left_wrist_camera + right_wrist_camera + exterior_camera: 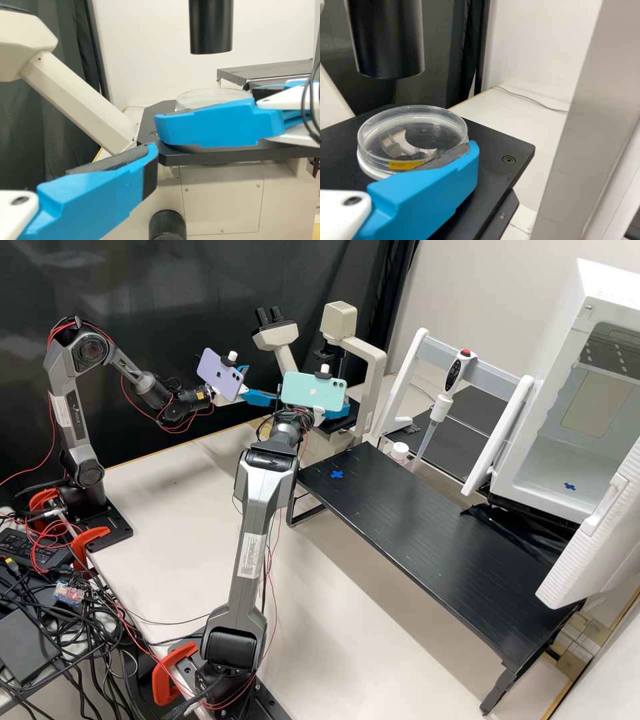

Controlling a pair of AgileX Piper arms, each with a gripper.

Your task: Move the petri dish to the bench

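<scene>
Hanging near the petri dish (412,134): black microscope tube (387,42).

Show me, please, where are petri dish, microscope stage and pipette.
Petri dish (413,134): right wrist view, middle of its clear round top.
Microscope stage (495,150): right wrist view, bare black surface beside the dish.
Pipette (441,408): high view, white section above its tip.

Petri dish (370,150) is clear with a yellow label (400,165), microscope (80,100) is cream with a black stage (490,145). Tabletop (167,507)'s basically off-white, plus a lilac phone (220,375) and a mint phone (310,393).
</scene>
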